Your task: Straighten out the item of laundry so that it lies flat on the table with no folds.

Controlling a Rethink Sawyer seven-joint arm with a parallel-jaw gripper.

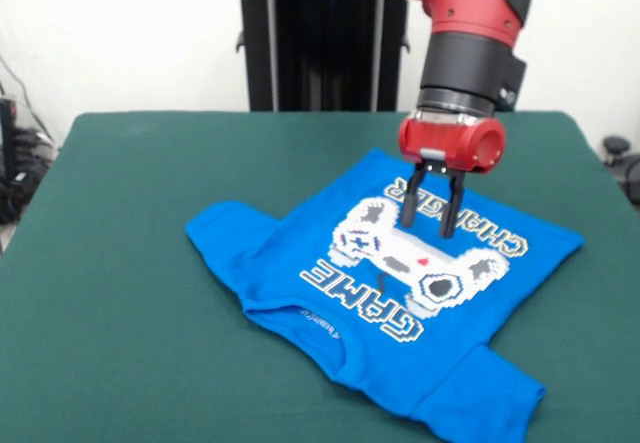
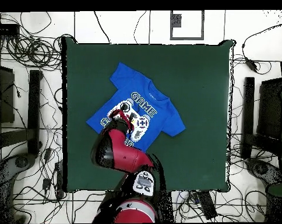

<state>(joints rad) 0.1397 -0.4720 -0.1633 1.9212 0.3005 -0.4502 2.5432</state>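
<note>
The blue T-shirt (image 1: 400, 303) lies spread on the green table (image 1: 120, 263), print side up, collar toward the camera. The pincer (image 1: 432, 225) hangs directly above the white controller print (image 1: 415, 258), fingers fully open and grasping nothing. Behind the pincer lies the shirt's hem.

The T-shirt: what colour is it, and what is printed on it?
Bright blue T-shirt, white pixel controller, "GAME CHANGER"; front view.
</note>
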